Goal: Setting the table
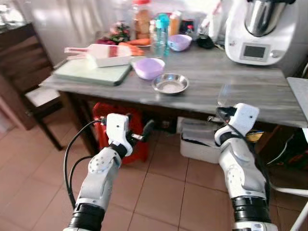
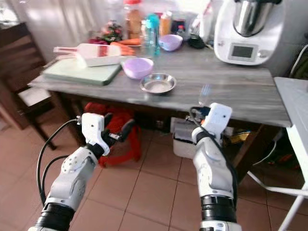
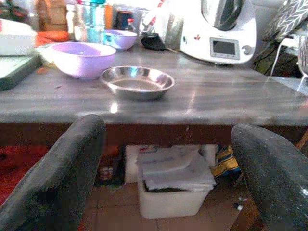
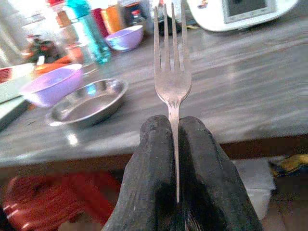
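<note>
Grey wood-grain surface runs across the upper half of the head views, above a tiled floor. The task's thing, a metal fork, is pinched by its handle between the pressed-together fingers of the right hand, tines pointing up and toward the surface; in the left eye view it shows only as a faint glint in the centre right of the frame, just above the front edge. Holding it low on the handle keeps the tines free, which I judge suits laying it down flat beside a dish.

Nearest the fork, in the middle of the frame, lies a shallow steel plate, with a lilac bowl just beside it toward the upper left. The plate looks like the natural place setting, so the fork probably belongs next to it.

The left hand is held in front of the surface, higher than its top, at lower centre-left, its fingers spread wide and holding nothing, likely kept clear while the right arm works.

Further out, a green cutting board carries a white slicer at upper left; bottles, a second lilac bowl and a white kitchen machine crowd the back. A white bin and something red sit underneath.
</note>
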### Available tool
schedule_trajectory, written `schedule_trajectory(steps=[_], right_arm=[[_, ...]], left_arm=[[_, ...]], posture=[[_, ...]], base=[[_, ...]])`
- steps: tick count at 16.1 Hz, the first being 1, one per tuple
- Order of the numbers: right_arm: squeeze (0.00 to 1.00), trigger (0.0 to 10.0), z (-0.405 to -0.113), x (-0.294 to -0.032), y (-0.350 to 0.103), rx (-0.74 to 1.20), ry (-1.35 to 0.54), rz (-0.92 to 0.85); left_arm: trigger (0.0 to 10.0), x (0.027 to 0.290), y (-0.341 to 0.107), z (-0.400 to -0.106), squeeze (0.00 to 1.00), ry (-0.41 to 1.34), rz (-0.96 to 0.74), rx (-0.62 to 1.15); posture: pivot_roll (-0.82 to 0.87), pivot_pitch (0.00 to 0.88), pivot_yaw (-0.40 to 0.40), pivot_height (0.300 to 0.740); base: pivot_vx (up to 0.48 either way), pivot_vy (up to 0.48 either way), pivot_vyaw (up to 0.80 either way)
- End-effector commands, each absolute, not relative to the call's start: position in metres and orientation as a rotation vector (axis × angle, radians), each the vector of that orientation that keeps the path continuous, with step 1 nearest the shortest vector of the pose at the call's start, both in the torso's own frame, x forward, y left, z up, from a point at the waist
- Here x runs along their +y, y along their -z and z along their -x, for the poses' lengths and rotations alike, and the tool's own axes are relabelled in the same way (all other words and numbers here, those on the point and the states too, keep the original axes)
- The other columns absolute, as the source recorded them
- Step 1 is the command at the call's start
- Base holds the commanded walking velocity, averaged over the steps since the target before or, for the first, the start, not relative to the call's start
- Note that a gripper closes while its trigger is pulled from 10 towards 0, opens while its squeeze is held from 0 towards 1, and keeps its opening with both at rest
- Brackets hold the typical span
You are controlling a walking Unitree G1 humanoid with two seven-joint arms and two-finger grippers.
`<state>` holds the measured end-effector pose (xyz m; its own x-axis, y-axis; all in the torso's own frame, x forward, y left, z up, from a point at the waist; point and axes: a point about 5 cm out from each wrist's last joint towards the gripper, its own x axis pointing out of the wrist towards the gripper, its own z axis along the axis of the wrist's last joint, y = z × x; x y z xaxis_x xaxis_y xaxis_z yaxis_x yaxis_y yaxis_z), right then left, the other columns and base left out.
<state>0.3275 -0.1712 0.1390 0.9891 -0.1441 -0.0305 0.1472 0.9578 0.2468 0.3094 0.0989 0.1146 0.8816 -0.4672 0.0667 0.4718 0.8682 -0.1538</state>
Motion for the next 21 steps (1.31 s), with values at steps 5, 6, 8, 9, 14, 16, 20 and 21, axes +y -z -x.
schedule_trajectory(steps=[5,6,8,9,14,16,20,21], right_arm=[[0.00,10.0,-0.329,-0.175,-0.144,-0.003,0.156,-0.250],[0.00,10.0,-0.329,-0.175,-0.144,-0.003,0.156,-0.250],[0.00,10.0,-0.329,-0.175,-0.144,-0.003,0.156,-0.250],[0.00,10.0,-0.329,-0.175,-0.144,-0.003,0.156,-0.250],[0.00,10.0,-0.329,-0.175,-0.144,-0.003,0.156,-0.250],[0.00,10.0,-0.317,-0.173,-0.141,0.000,0.157,-0.235],[0.00,10.0,-0.310,-0.173,-0.138,0.007,0.157,-0.220],[0.00,10.0,-0.309,-0.173,-0.137,0.009,0.157,-0.220]], left_arm=[[10.0,0.095,-0.118,-0.310,0.00,0.511,0.164,-0.038],[10.0,0.095,-0.118,-0.310,0.00,0.511,0.164,-0.038],[10.0,0.095,-0.118,-0.310,0.00,0.511,0.164,-0.038],[10.0,0.095,-0.118,-0.310,0.00,0.511,0.164,-0.038],[10.0,0.095,-0.118,-0.310,0.00,0.511,0.164,-0.038],[10.0,0.097,-0.117,-0.308,0.00,0.505,0.163,-0.036],[10.0,0.104,-0.121,-0.298,0.00,0.533,0.125,-0.064],[10.0,0.108,-0.121,-0.295,0.00,0.548,0.100,-0.065]], posture=[[-0.04,0.001,0.045,0.740],[-0.04,0.001,0.045,0.740],[-0.04,0.001,0.045,0.740],[-0.04,0.001,0.045,0.740],[-0.04,0.001,0.045,0.740],[-0.04,0.000,0.038,0.740],[-0.03,0.000,0.030,0.740],[-0.03,0.001,0.029,0.740]], base=[[0.458,0.000,0.00],[0.458,0.000,0.00],[0.458,0.000,0.00],[0.458,0.000,0.00],[0.458,0.000,0.00],[0.229,0.000,0.00],[0.000,0.000,0.00],[0.000,0.000,0.00]])
